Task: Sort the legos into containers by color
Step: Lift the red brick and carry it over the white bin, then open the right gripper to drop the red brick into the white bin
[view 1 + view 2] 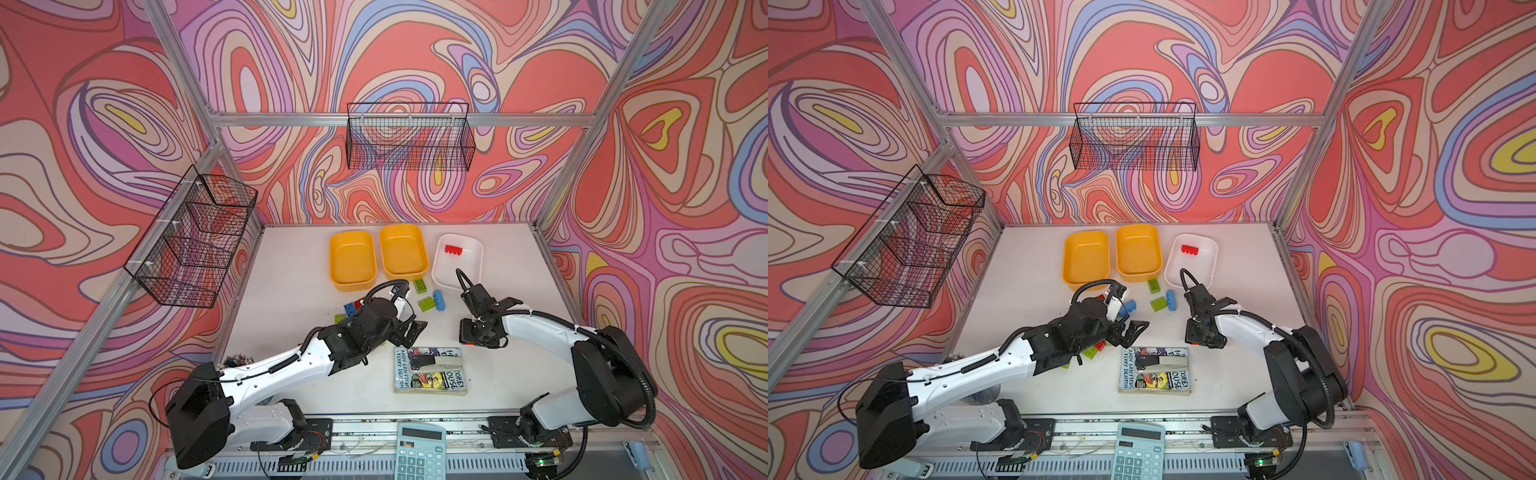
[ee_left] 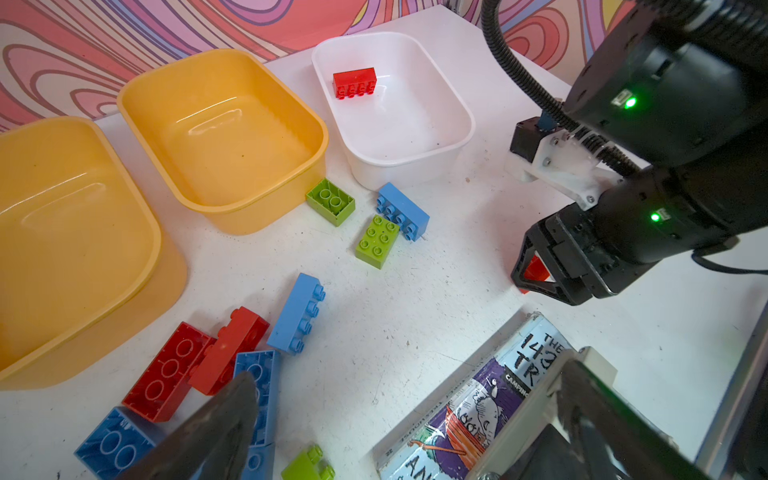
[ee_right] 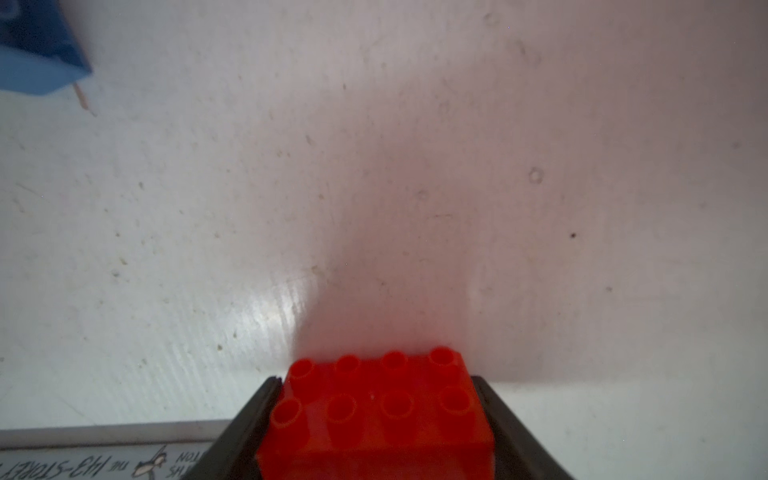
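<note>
Along the far edge of the white desk [image 1: 291, 291] three containers stand in a row: an orange-yellow plastic tub [image 1: 332, 266] leftmost, a second orange-yellow plastic tub [image 1: 424, 257] in the middle, and a white plastic tub [image 1: 435, 270] rightmost. A red studded plastic brick [image 1: 454, 249] lies in the white tub. Loose studded plastic bricks [image 1: 426, 304] lie before the tubs. A paperback book [image 1: 440, 380] lies nearer the front edge.

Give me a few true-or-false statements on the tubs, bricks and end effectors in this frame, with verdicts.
1. The white tub holds one red brick. True.
2. The orange-yellow tub beside it holds green bricks. False: it is empty.
3. The right end effector grips a second red brick. True.
4. The left end effector holds a blue brick. False: it is open and empty.
5. Green bricks lie loose on the table. True.
</note>
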Tool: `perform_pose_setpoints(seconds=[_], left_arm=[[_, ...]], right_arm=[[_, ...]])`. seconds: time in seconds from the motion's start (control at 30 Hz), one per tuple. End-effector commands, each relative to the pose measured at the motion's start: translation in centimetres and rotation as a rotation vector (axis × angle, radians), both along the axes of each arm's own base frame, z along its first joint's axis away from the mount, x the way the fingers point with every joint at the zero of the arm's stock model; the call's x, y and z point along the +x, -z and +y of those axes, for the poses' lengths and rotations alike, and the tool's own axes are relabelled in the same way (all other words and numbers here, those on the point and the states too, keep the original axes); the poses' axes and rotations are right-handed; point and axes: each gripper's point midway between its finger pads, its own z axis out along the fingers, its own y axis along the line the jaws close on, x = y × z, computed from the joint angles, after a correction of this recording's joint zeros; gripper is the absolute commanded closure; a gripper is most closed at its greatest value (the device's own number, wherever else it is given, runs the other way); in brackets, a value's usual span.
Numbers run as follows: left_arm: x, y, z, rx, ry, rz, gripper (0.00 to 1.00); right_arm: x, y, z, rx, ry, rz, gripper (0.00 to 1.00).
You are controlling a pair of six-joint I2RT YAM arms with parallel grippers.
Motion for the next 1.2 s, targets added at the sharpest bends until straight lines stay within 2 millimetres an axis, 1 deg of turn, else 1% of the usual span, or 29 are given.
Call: perform_pose_setpoints(seconds=[0.0, 0.07, 0.17, 0.2, 0.3, 0.4, 0.47, 0.57, 0.7, 0.87, 1.03, 1.1, 1.17], left_arm=[[0.2, -0.7, -0.5, 0.013, 0.010, -0.012, 0.00], [0.3, -0.9, -0.7, 0.009, 0.014, -0.011, 0.00], [0.6, -1.4, -1.2, 0.003, 0.020, -0.024, 0.00], [0.7, -1.4, -1.4, 0.005, 0.023, -0.029, 0.00], [1.1, -1.7, -1.8, 0.013, 0.027, -0.047, 0.00], [1.6, -1.8, -2.2, 0.025, 0.030, -0.061, 0.00], [1.8, -1.8, -2.5, 0.032, 0.034, -0.070, 0.00], [2.2, -2.0, -2.7, 0.046, 0.036, -0.088, 0.00], [2.8, -2.1, -2.8, 0.072, 0.038, -0.098, 0.00], [4.4, -2.0, -1.8, 0.095, 0.011, -0.057, 0.01], [6.3, -2.5, -0.4, 0.063, -0.045, -0.038, 0.00], [6.7, -2.5, 0.0, 0.054, -0.058, -0.039, 0.00], [6.9, -2.4, 0.2, 0.057, -0.066, -0.039, 0.00]], right_arm=[[1.8, -2.3, 0.6, 0.016, 0.024, -0.072, 0.47], [2.5, -3.3, 0.7, 0.016, 0.025, -0.091, 0.47], [4.4, -5.4, 1.2, 0.013, 0.015, -0.139, 0.47], [5.4, -6.4, 1.5, 0.011, 0.010, -0.162, 0.47], [8.0, -8.3, 2.1, -0.005, -0.003, -0.216, 0.47], [11.3, -9.3, 2.7, -0.049, -0.021, -0.254, 0.47], [13.2, -9.4, 3.0, -0.075, -0.034, -0.268, 0.47], [16.4, -8.9, 3.2, -0.114, -0.044, -0.273, 0.48], [20.0, -8.2, 2.5, -0.108, -0.019, -0.291, 0.48], [24.1, -6.8, 1.4, -0.080, 0.017, -0.293, 0.47], [27.0, -5.0, 1.1, -0.088, 0.020, -0.280, 0.45], [28.0, -4.4, 1.1, -0.090, 0.023, -0.272, 0.41], [28.6, -4.2, 1.2, -0.090, 0.026, -0.267, 0.33]])
